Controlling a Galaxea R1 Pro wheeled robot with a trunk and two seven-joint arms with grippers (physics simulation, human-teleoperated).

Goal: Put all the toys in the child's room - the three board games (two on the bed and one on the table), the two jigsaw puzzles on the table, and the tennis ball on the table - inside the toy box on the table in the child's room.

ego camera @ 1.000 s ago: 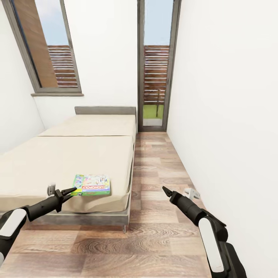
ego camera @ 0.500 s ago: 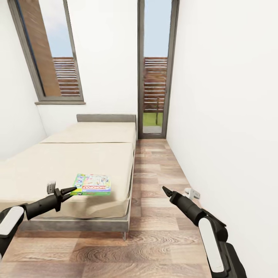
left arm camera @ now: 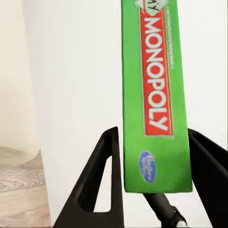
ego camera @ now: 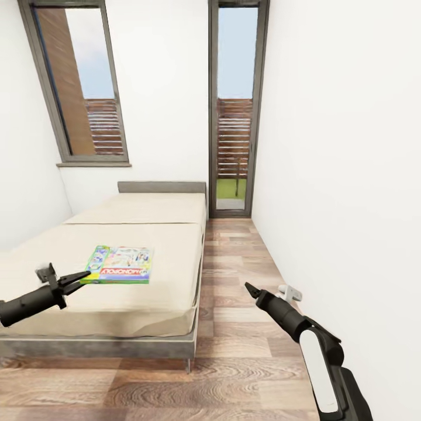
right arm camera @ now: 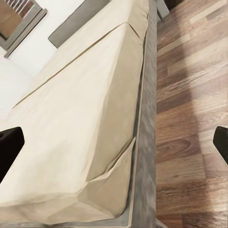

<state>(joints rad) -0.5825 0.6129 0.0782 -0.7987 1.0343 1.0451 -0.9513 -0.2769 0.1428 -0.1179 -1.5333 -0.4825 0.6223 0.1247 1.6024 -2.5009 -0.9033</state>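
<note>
While the head camera looks down a narrow bedroom, here is how things stand:

Left gripper: the black left gripper is clamped on the near left edge of the flat green Monopoly board game box, holding it roughly level above the mattress.
Close-up: from the left wrist camera the box runs edge-on between the two black fingers, with the red Monopoly banner readable along its green side; the jaws sit tight against its end.
Game position: the box hangs over the near half of the wide cream mattress bed, towards the left, with its far side reaching out over the bedding. Whether it touches the mattress, I cannot tell.
Right gripper: the black right gripper is out over the brown wood-plank floor to the right of the bed, holding nothing; the wrist view shows its fingertips spread wide apart.
Room: a grey headboard stands at the far end, with a tall grey-framed glass door beyond the floor strip and a grey-framed window on the far left.
</note>
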